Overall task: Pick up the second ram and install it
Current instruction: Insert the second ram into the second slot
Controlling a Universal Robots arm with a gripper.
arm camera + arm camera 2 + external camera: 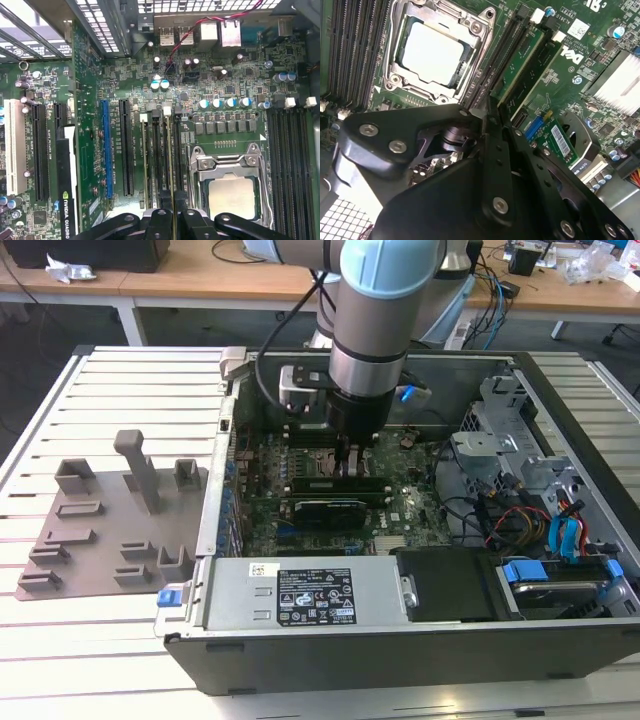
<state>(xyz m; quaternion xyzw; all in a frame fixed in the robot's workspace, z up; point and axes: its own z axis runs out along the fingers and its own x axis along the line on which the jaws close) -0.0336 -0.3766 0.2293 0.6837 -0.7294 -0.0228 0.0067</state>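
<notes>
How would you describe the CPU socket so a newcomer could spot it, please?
Inside the open computer case, find the green motherboard. The CPU socket sits between long black memory slots: the only square silver frame around a pale chip.

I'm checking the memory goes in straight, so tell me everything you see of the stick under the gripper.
The memory stick is a thin green board seen edge-on, standing upright beside the processor socket, parallel to another stick. A white clip sits at its far end; its near end runs under the gripper. Whether it is fully seated cannot be told.
</notes>
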